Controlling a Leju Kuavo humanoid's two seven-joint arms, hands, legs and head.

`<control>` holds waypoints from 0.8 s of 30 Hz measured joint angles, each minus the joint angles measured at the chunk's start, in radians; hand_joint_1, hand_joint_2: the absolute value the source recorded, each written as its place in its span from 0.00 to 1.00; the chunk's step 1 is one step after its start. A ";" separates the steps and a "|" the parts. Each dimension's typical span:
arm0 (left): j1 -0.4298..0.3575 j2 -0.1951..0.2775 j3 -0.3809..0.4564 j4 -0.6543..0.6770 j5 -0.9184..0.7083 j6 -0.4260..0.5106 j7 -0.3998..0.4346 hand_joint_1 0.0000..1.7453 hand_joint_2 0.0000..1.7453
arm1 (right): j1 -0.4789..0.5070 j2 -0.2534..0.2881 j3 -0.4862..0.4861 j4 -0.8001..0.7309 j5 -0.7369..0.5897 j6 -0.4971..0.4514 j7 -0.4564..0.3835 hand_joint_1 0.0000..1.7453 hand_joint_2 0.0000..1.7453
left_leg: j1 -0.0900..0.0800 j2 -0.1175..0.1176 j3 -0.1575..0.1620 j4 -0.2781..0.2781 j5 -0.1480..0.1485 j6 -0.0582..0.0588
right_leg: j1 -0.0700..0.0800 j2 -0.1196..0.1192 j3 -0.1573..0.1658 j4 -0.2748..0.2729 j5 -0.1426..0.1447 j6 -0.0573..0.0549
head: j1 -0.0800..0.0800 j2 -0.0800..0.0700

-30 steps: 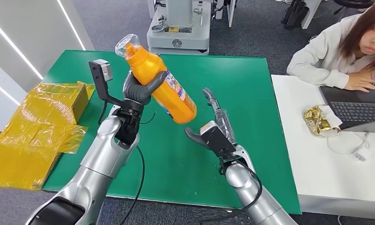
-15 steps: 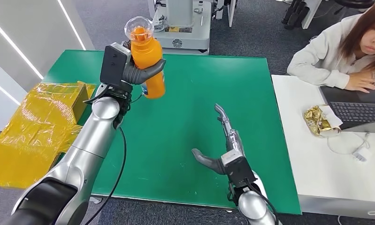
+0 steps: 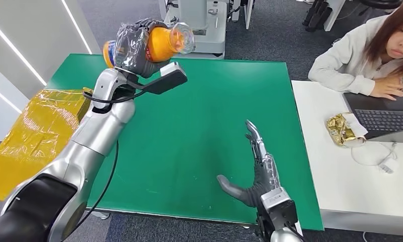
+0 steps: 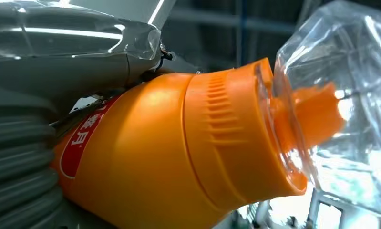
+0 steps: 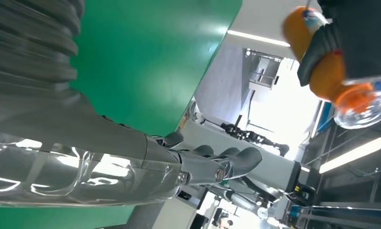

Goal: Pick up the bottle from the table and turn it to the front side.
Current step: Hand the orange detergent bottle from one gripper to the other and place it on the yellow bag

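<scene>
My left hand [image 3: 132, 46] grips an orange bottle [image 3: 161, 43] with a clear cap [image 3: 183, 38], raised high above the far left part of the green table [image 3: 199, 126]. The bottle lies roughly level, its cap end toward the right. The left wrist view shows the orange bottle [image 4: 179, 152] close up, with a red label and the clear cap [image 4: 341, 105], against my left hand [image 4: 59, 62]. My right hand [image 3: 260, 174] hangs open well above the table's near edge, fingers straight, holding nothing. The right wrist view shows my right hand [image 5: 131, 152] and, farther off, the held bottle [image 5: 329, 71].
Yellow plastic wrapping [image 3: 33, 136] lies off the table's left side. A white desk [image 3: 340, 171] adjoins on the right, with a laptop [image 3: 383, 118] and a gold foil wrapper [image 3: 343, 128]; a person [image 3: 370, 50] sits there. A grey machine base [image 3: 191, 30] stands beyond the far edge.
My left arm has lifted and rolled the bottle from upright to lying level, cap now pointing right. My right hand has drawn back toward the near edge of the table.
</scene>
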 joint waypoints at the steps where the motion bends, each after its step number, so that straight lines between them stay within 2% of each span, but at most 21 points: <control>1: -0.011 0.008 -0.012 0.004 -0.068 0.010 0.014 1.00 1.00 | 0.004 -0.004 0.000 -0.005 -0.005 -0.005 -0.006 0.00 1.00 | 0.000 0.000 0.000 0.000 0.000 0.000 | 0.000 0.000 0.000 0.000 0.000 0.000 | 0.000 0.000; 5: -0.044 0.039 -0.056 0.024 -0.238 0.016 0.047 0.99 1.00 | 0.021 -0.019 -0.005 -0.015 -0.028 -0.019 -0.029 0.00 1.00 | 0.000 0.000 0.000 0.000 0.000 0.000 | 0.000 0.000 0.000 0.000 0.000 0.000 | 0.000 0.000; 11: -0.049 0.077 -0.076 0.073 -0.338 0.056 0.066 0.95 1.00 | 0.039 -0.022 -0.016 -0.021 -0.024 -0.026 -0.047 0.00 1.00 | 0.000 0.000 0.000 0.000 0.000 0.000 | 0.000 0.001 0.000 0.000 0.000 0.000 | 0.000 0.000; 24: 0.002 0.193 -0.085 0.127 -0.449 0.069 0.076 0.97 1.00 | 0.045 -0.022 -0.088 -0.022 0.003 -0.020 -0.078 0.00 1.00 | 0.000 0.001 0.000 -0.001 0.000 0.000 | 0.000 0.001 0.000 0.000 0.000 0.000 | 0.000 0.000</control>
